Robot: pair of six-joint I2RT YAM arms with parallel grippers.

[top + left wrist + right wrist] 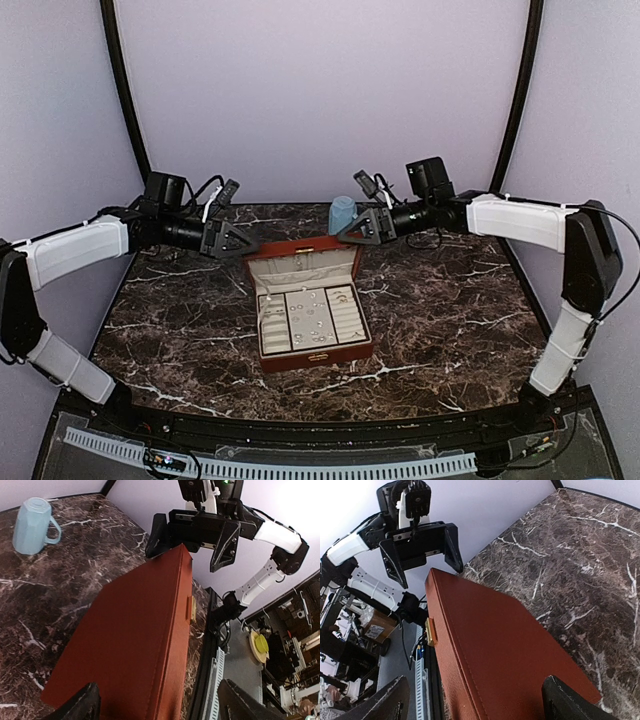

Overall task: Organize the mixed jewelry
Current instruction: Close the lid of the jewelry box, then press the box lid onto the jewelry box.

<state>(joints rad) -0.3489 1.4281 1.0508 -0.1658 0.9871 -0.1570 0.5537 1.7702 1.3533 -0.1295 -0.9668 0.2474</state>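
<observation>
Saw the mixed jewelry [318, 312] strewn across the tray [272, 330] of the open box [320, 358], left gripper [240, 242] and right gripper [349, 231] spread wide and empty beside the raised lid [303, 268]; feared a stray nudge slamming it shut over the pieces.

The box [135, 645] wears grained, matt reddish-brown leatherette with a brass-coloured metal clasp [430, 631]. Inside it lies shiny silvery jewelry [315, 322], and under it a glossy veined marble table [180, 330].

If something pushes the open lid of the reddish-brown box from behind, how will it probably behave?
The raised lid of the reddish-brown box looks flat and stiff, so it should not bend. Apparently hinged, it would probably swing shut rather than slide. Its stitched leather-like cover seems grippy, not slippery.
</observation>
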